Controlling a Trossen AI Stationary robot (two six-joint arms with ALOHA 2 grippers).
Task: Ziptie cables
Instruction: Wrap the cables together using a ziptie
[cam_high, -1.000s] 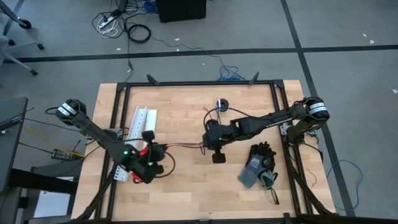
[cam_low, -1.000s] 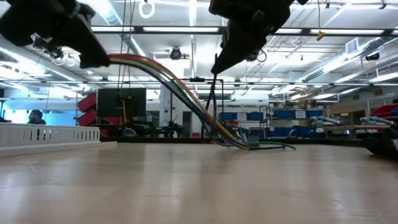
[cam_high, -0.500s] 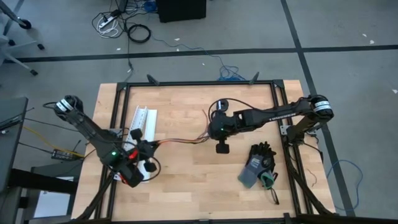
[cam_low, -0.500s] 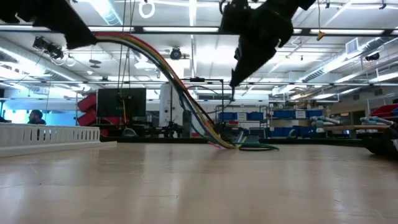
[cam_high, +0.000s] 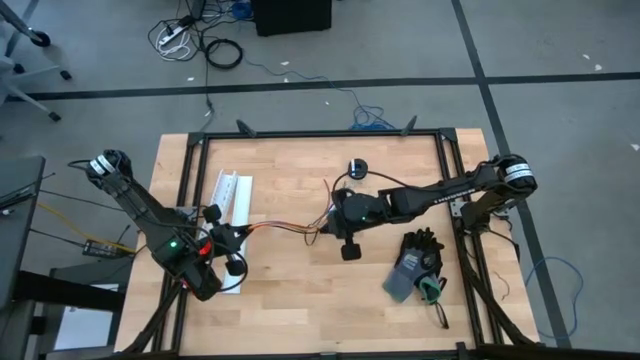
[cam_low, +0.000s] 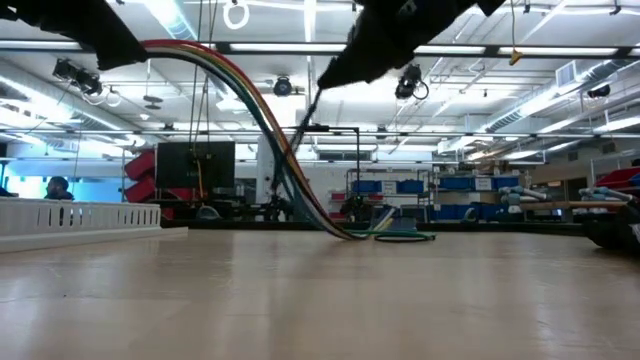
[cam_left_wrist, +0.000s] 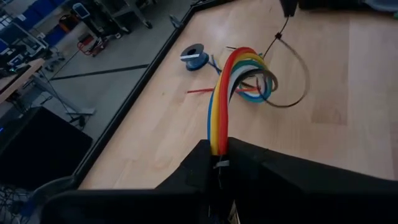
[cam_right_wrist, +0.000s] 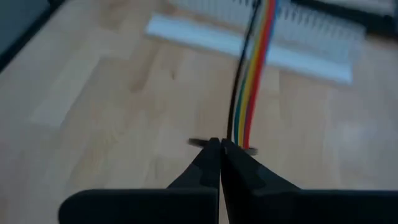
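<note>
Jaws of the left gripper (cam_left_wrist: 219, 163) are clamped on one end of the cables (cam_left_wrist: 219, 115), a flat band of red, orange, yellow, green, blue and white wires, held above the left part of the pale wooden worktop (cam_high: 300, 300) beside the long white slotted plastic channel (cam_high: 229, 190). The band arches rightward and down to the worktop's middle. There the right gripper (cam_right_wrist: 221, 148) has its jaws pressed together, apparently pinching a thin black ziptie (cam_right_wrist: 239, 81) alongside the wires; black work gloves (cam_high: 416, 262) lie further right.
</note>
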